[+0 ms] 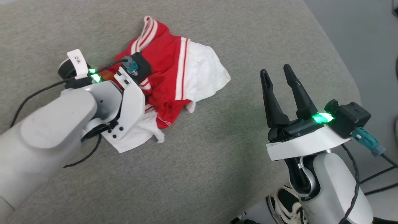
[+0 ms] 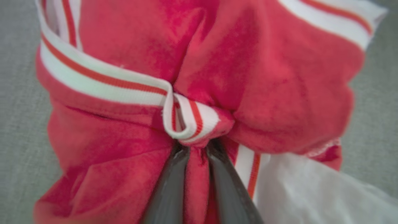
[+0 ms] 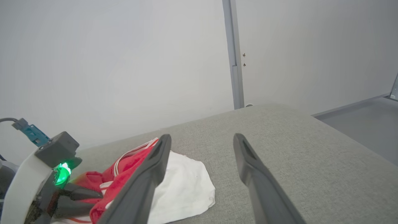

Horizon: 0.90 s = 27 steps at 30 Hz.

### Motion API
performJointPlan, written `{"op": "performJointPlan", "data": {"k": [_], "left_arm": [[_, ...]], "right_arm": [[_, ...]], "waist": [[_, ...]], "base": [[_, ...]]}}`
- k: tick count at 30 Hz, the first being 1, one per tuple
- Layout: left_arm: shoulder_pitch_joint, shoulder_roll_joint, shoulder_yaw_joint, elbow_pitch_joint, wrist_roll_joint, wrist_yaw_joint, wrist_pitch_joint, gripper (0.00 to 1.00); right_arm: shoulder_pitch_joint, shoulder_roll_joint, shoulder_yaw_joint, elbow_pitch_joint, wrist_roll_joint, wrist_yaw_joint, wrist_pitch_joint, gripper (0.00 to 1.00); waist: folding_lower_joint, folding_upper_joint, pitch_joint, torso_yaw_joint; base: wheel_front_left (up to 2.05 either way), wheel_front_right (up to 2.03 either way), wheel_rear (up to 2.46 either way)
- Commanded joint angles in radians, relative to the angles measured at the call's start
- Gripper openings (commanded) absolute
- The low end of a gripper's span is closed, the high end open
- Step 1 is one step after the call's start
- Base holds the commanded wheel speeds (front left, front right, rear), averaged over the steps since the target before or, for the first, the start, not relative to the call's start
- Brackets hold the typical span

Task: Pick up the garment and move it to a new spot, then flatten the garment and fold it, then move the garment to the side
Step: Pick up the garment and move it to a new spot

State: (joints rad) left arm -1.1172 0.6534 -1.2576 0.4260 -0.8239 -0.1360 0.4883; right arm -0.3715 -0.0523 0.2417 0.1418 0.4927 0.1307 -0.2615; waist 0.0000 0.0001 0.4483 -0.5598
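**Garment**: red short-sleeved shirt with white sleeves and white-and-red striped trim.
- Crumpled in a heap on the grey upholstered surface, left of centre in the head view.
- One white sleeve spread flat toward the right.
- A second white portion lying under the left forearm.
- Striped collar band standing up at the far edge of the heap.

**Left gripper**: lowered onto the middle of the heap.
- Dark fingers drawn close together and clamped on a raised fold of red cloth.
- A loop of striped trim bunched just past the tips.
- Green light lit at the wrist, with a white paper tag beside it.

**Right gripper**: jaws wide apart and empty.
- Held above bare upholstery, well apart from the garment, on its right.
- Fingers pointing away from the robot.
- Green light lit at the base.

**Shoe**: white and black, on the floor beyond the near edge of the surface, beside the right forearm.

**Wall**: pale, behind the surface in the right wrist view.
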Motion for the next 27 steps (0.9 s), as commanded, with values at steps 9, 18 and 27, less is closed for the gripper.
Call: {"op": "performJointPlan", "data": {"k": [9, 18, 27], "left_arm": [[-0.042, -0.034, -0.024, 0.051, -0.033, 0.007, -0.182, 1.0], [-0.001, -0.052, -0.012, 0.068, -0.21, 0.007, -0.445, 1.0], [0.23, -0.084, 0.026, 0.191, -0.372, 0.007, -0.714, 1.0]], "right_arm": [[-0.005, 0.001, -0.041, 0.046, -0.137, 0.0, -0.005, 1.0], [0.041, 0.001, -0.127, 0.103, -0.237, 0.0, -0.005, 1.0], [0.118, -0.015, -0.262, 0.12, -0.317, 0.0, -0.005, 1.0]], "waist": [[0.0, -0.0001, -0.079, 0.135], [0.0, -0.0001, -0.186, 0.28], [0.0, -0.0001, -0.268, 0.454]], "base": [[0.0, 0.0, 0.0], [0.0, 0.0, 0.0], [0.0, 0.0, 0.0]]}}
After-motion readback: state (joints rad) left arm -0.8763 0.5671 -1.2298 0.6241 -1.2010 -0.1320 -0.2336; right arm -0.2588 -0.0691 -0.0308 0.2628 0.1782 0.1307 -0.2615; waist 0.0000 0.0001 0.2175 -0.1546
